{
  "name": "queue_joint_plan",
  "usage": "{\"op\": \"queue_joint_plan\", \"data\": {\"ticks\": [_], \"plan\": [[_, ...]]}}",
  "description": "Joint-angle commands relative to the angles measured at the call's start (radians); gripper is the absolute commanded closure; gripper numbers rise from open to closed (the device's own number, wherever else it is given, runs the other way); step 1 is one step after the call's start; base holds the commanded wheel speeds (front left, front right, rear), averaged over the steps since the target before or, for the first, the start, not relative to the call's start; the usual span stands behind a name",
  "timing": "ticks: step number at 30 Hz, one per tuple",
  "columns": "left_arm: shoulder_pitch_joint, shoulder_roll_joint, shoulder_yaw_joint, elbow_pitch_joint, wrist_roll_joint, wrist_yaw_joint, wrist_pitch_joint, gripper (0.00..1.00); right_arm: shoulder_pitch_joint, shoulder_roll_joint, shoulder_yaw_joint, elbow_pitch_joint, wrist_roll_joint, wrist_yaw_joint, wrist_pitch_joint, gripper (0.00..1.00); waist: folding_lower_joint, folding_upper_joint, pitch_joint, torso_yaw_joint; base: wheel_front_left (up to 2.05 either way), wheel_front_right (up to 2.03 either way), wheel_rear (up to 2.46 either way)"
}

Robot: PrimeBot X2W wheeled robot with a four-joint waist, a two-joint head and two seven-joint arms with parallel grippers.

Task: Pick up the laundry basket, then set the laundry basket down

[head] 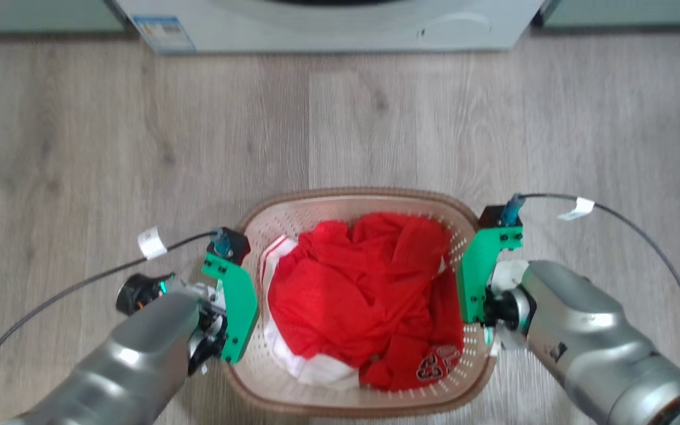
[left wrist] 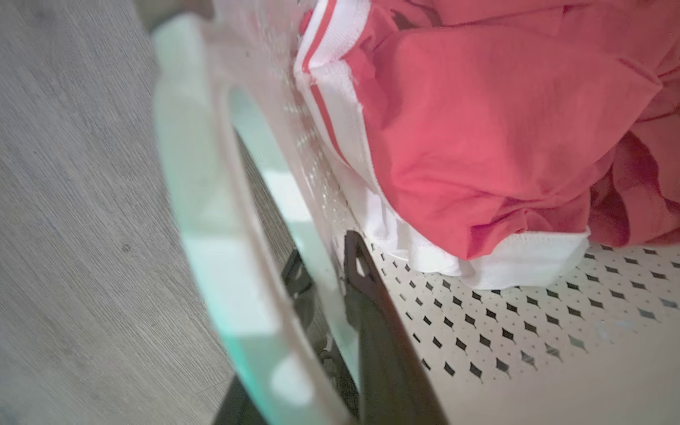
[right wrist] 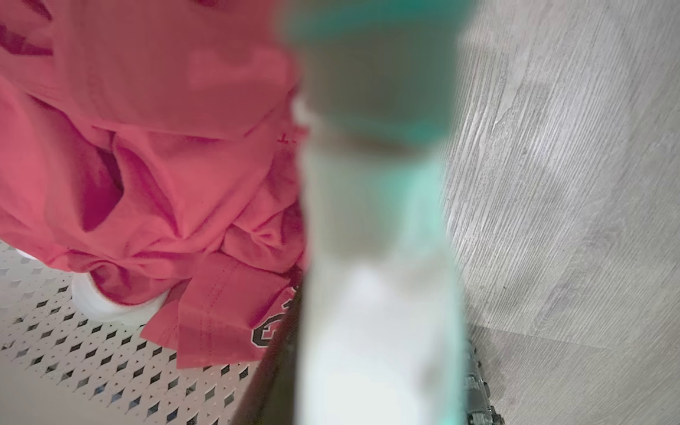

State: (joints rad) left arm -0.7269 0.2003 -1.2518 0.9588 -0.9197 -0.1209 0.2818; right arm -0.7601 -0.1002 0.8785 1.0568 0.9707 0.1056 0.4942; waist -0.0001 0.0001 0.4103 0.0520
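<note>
Grey wood-look floor (head: 80, 147) takes up most of the head view. The pale front of a washing machine (head: 328, 29) runs along the top edge, with a blue-and-white sticker (head: 163, 32) at its lower left corner.

The laundry basket (head: 352, 193) sits at the bottom centre of the head view, well apart from the machine. It is cream with perforated walls and a brown rim, and its near edge meets the bottom of the frame. I cannot tell whether it rests on the floor or is held just off it. A crumpled red garment (head: 363, 295) with white trim lies in it and covers most of the bottom. Dark printed figures show on the cloth towards the lower right.

Two silver arms come in from the bottom corners, the left arm (head: 133, 366) at lower left and the right arm (head: 600, 342) at lower right. Each ends in a green bracket pressed close to one short side of the basket.

In the left wrist view the left tool (left wrist: 323, 254) straddles the basket's side beside the blurred white handle (left wrist: 210, 224). One dark finger (left wrist: 375, 330) lies inside against the perforated wall and the other outside it, pinching the wall between them.

In the right wrist view the right tool (right wrist: 375, 360) is closed on the opposite side in the same way. A dark finger (right wrist: 278, 366) shows inside the wall, and a blurred pale handle (right wrist: 375, 236) hides most of the rest.

A thin black cable (head: 51, 301) with a white tag (head: 150, 242) trails from the left bracket towards the lower left.
</note>
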Motion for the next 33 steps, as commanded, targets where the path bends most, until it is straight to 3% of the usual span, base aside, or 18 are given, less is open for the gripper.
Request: {"op": "queue_joint_plan", "data": {"ticks": [1, 17, 33], "plan": [[0.017, 0.002, -0.020, -0.050, 0.014, -0.010, 0.005, 1.00, 0.009, 0.050, 0.023, -0.076, 0.003, 0.025, 0.003, 1.00, 0.0001, -0.0001, -0.057, -0.001, 0.00, 0.00, 0.00], [0.131, 0.044, -0.025, -0.120, -0.008, -0.010, 0.077, 1.00, 0.122, 0.050, 0.024, -0.123, 0.009, 0.025, 0.055, 1.00, 0.0001, -0.0001, -0.246, 0.009, 0.00, 0.00, 0.00], [0.168, 0.059, -0.025, -0.185, -0.019, 0.009, 0.123, 1.00, 0.154, 0.050, 0.018, -0.142, -0.010, 0.025, 0.075, 1.00, 0.0001, -0.0001, -0.292, 0.023, 0.00, 0.00, 0.00]]}}
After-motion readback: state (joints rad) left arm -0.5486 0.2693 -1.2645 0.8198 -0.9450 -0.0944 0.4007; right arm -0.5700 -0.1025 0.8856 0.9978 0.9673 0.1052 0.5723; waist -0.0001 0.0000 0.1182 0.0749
